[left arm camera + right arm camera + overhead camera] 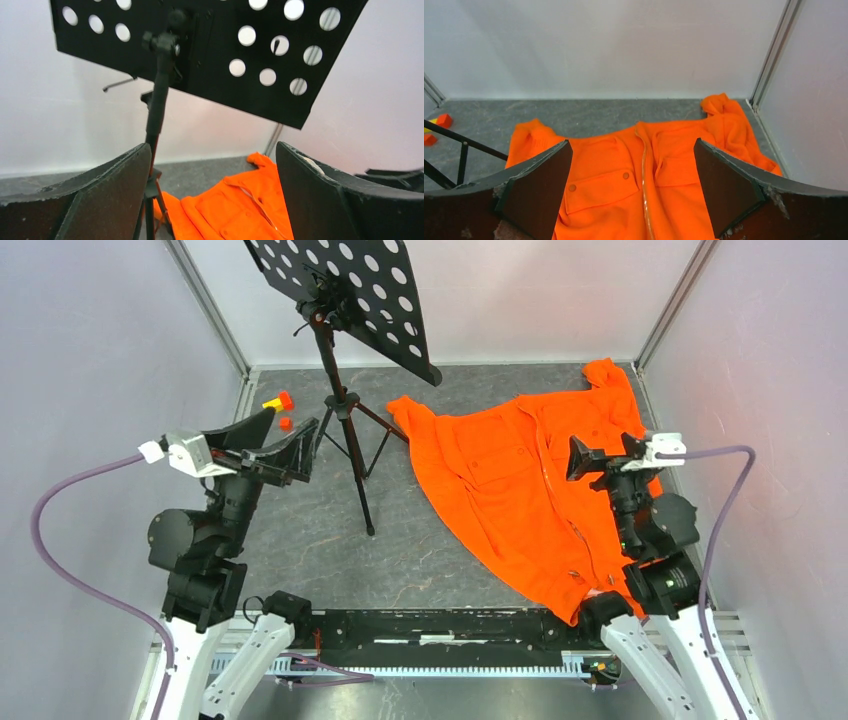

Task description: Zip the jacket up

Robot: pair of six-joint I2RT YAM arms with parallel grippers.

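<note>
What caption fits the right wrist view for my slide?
Open right gripper hovers above the jacket, zipper centred between its fingers.

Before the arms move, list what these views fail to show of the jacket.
Slider: not found; the zipper runs off the right wrist view's bottom edge and is too small in the top view.
Right side and near hem of the jacket: top view, partly hidden by the right arm.
Its lower part: left wrist view, cut by the bottom edge.

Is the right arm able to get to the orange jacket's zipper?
Probably yes. The open right tool hangs over the jacket, facing its zipper, and nothing lies in between.
</note>
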